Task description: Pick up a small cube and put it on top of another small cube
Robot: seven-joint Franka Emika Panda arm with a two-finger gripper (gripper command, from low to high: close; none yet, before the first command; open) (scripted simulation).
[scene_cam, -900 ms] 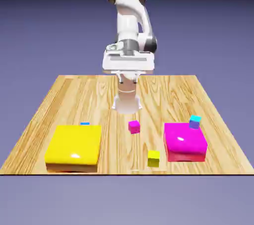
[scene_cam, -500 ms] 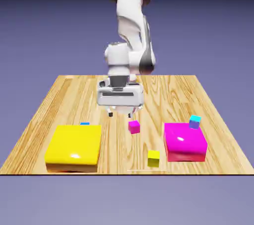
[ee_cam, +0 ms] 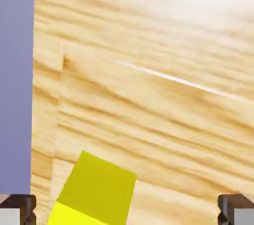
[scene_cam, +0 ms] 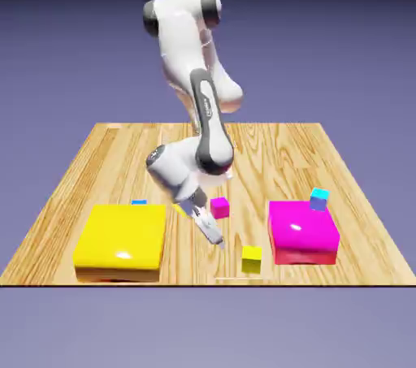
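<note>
The small cube (scene_cam: 252, 257), tiny and bright yellow, sits on the wood near the table's front edge. The other small cube (scene_cam: 219, 207), magenta-pink, lies farther back, just left of it. My gripper (scene_cam: 213, 235) hangs tilted low over the table between the two and touches neither. In the hand view the yellow cube (ee_cam: 96, 191) shows at the bottom, left of the middle. My gripper (ee_cam: 127, 210) is open there, its grey fingertips (ee_cam: 17, 209) wide apart at the corners, with nothing gripped.
A large flat yellow block (scene_cam: 122, 238) lies at the exterior view's left, a large magenta block (scene_cam: 302, 231) at its right. A tiny cyan-topped cube (scene_cam: 318, 198) sits on top of the magenta block. The table's edge (ee_cam: 33, 95) runs down the hand view's left side.
The arm has swung down and forward. The hand has dropped from above the table's middle to low over the wood beside the magenta cube, and it has tilted. The cubes have not moved.
</note>
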